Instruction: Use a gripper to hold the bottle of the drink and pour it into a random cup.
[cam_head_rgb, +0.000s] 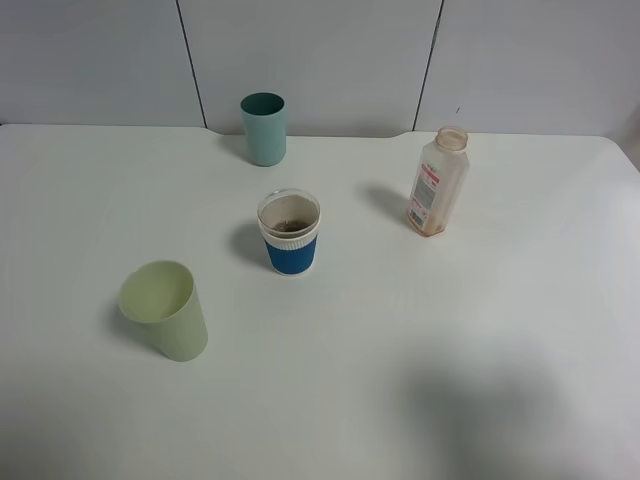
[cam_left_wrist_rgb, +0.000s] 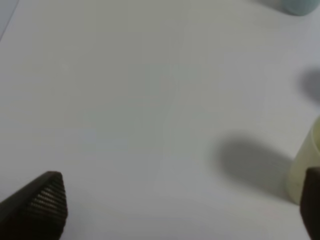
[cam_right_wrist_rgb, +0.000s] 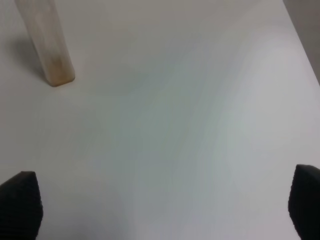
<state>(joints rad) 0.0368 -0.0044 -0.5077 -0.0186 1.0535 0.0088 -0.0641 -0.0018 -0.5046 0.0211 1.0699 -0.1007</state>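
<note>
Both grippers hover over the white counter (cam_head_rgb: 520, 330) with ribbed black fingers (cam_left_wrist_rgb: 47, 200) spread wide, holding nothing; right gripper (cam_right_wrist_rgb: 160, 210) likewise, left gripper (cam_left_wrist_rgb: 180, 210) beside the pale green cup (cam_left_wrist_rgb: 305, 170). Clear plastic bottle (cam_head_rgb: 438, 182), uncapped, stands upright at 2 o'clock from the blue-sleeved paper cup (cam_head_rgb: 290, 233), well apart; a smooth teal cup (cam_head_rgb: 264, 128) sits at 12.

White table (cam_head_rgb: 480, 330), plain and unpatterned. Clear, colourless bottle (cam_head_rgb: 438, 183); white label with red stripe; thin brown layer at base. White cup (cam_head_rgb: 290, 234) with blue ribbed sleeve, clear rim, brown residue inside. Teal cup (cam_head_rgb: 264, 128), darker within, paler outside. Pale green cup (cam_head_rgb: 165, 310), uniform in tone. Pale grey wall panels (cam_head_rgb: 310, 60) divided by dark seams. Black fingers (cam_left_wrist_rgb: 42, 205) of left gripper (cam_left_wrist_rgb: 180, 210), pads finely ribbed. Black fingers (cam_right_wrist_rgb: 20, 205) of right gripper (cam_right_wrist_rgb: 165, 207), similarly textured.
</note>
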